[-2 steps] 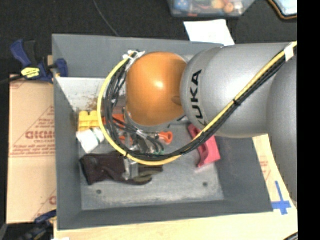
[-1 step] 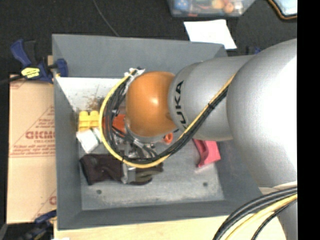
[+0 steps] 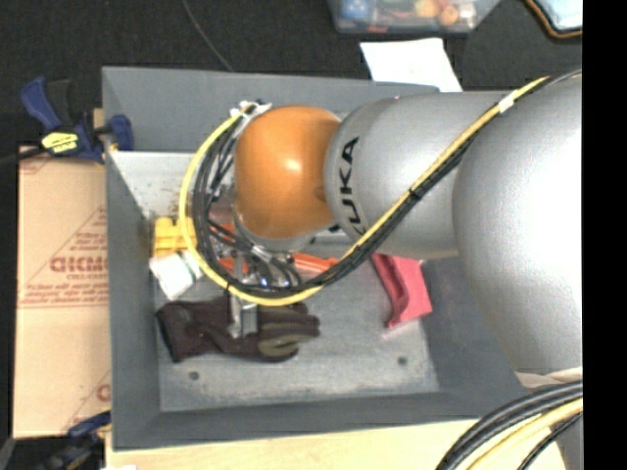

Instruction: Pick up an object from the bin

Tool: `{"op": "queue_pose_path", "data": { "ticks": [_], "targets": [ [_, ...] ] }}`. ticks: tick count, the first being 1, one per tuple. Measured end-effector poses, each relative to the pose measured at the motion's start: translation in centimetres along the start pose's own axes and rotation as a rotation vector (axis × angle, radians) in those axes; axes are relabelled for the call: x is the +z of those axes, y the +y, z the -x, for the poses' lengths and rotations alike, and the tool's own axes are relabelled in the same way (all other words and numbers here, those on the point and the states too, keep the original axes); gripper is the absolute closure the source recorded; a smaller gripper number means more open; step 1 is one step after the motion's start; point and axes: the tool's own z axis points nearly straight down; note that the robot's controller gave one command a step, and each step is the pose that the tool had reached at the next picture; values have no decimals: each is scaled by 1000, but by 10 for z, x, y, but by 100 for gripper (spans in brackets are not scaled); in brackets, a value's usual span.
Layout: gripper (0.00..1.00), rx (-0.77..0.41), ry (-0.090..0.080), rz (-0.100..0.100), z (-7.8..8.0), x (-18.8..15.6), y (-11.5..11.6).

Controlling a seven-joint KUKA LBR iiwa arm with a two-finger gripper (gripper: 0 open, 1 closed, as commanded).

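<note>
As the arm hangs low, gripper: down on the dark brown glove, beneath the orange wrist cover.
Grip: slack or clenched, can't tell from here.
Glove: crumpled, lower left of the bin floor.
Pink wedge: off right, apart.
Yellow block, white block: just above the glove.
</note>
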Motion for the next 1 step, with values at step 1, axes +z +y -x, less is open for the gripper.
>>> {"op": "queue_pose_path", "data": {
  "ticks": [1],
  "targets": [
    [0, 68, 15, -1, -15, 77, -16]
  ]
}}
